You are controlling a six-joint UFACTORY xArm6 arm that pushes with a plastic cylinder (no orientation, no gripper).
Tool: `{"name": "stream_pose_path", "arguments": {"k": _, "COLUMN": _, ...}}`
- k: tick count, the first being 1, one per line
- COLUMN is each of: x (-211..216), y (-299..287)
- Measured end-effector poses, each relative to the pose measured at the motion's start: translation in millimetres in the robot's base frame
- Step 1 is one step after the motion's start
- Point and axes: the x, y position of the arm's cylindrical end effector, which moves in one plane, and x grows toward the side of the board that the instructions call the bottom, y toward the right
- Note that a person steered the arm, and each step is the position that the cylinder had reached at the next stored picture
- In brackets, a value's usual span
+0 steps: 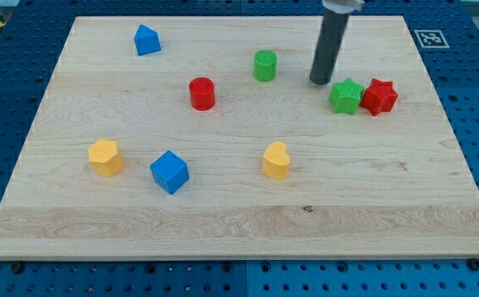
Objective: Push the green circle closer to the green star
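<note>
The green circle (265,65) stands on the wooden board (239,223) near the view's top centre. The green star (347,96) lies to its right and touches a red star (379,96) on its right side. My tip (321,82) rests on the board between the two green blocks, just left of and slightly above the green star, and well to the right of the green circle. It touches neither block.
A red circle (202,93) sits lower left of the green circle. A blue block (147,40) is at the top left. A yellow block (105,157), a blue cube (170,172) and a yellow heart (276,160) lie across the lower half.
</note>
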Motion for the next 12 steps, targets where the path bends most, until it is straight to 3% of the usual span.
{"name": "stream_pose_path", "arguments": {"k": 2, "x": -55, "y": -21}}
{"name": "stream_pose_path", "arguments": {"k": 4, "x": -58, "y": -99}}
{"name": "stream_pose_path", "arguments": {"k": 5, "x": -57, "y": -102}}
{"name": "stream_pose_path", "arguments": {"k": 7, "x": -28, "y": -98}}
{"name": "stream_pose_path", "arguments": {"k": 10, "x": -24, "y": -60}}
{"name": "stream_pose_path", "arguments": {"k": 12, "x": 15, "y": -62}}
